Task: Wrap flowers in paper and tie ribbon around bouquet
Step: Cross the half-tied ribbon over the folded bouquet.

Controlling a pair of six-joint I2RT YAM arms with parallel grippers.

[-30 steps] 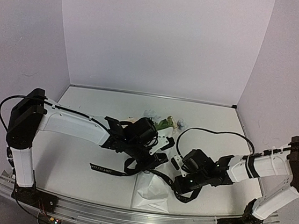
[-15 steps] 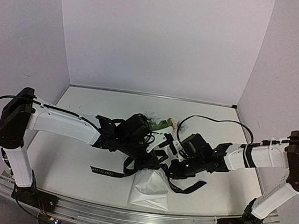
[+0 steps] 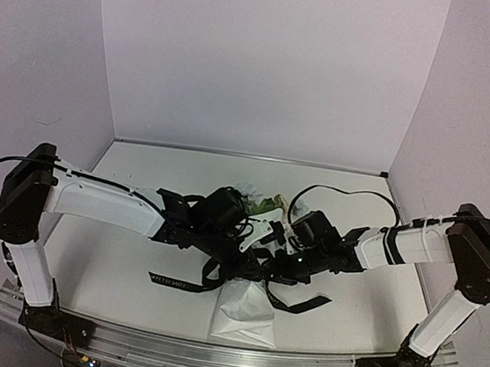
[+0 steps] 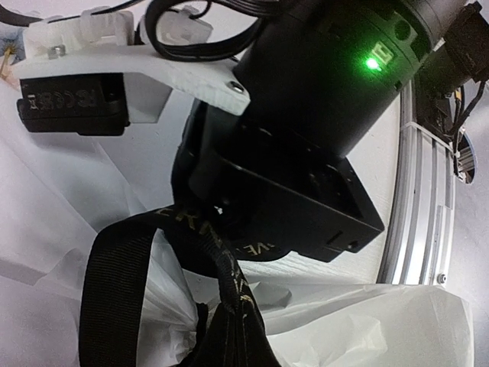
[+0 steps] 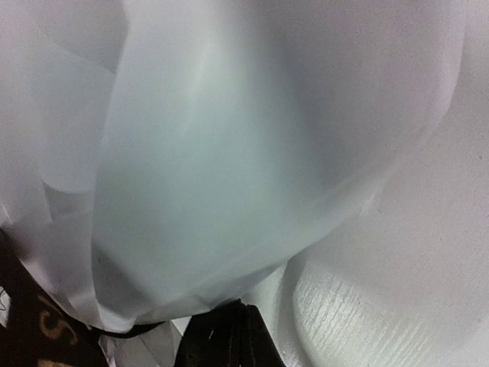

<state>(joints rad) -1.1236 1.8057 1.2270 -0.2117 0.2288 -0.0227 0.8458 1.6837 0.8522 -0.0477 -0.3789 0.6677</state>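
Observation:
The bouquet lies at the middle of the table, its flowers (image 3: 266, 204) pointing to the back and its white paper (image 3: 246, 312) cone end towards the near edge. The black ribbon (image 3: 176, 280) crosses the cone, one lettered tail trailing left and another right. My left gripper (image 3: 241, 252) and right gripper (image 3: 273, 259) meet over the cone, both shut on the ribbon. In the left wrist view the ribbon (image 4: 122, 283) loops over crumpled paper (image 4: 359, 321) and bunches at my jaws. Blurred paper (image 5: 229, 153) fills the right wrist view, with the ribbon (image 5: 221, 340) pinched at the bottom.
The right arm's black wrist body (image 4: 321, 99) with a green light hangs close in front of the left camera. A black cable (image 3: 350, 195) loops behind the right arm. A metal rail (image 3: 207, 356) runs along the near edge of the white table (image 3: 122, 249), with walls on three sides.
The right gripper has travelled left and towards the back with its ribbon end, closing on the left gripper over the cone. The left arm shifted slightly early on, then held still.

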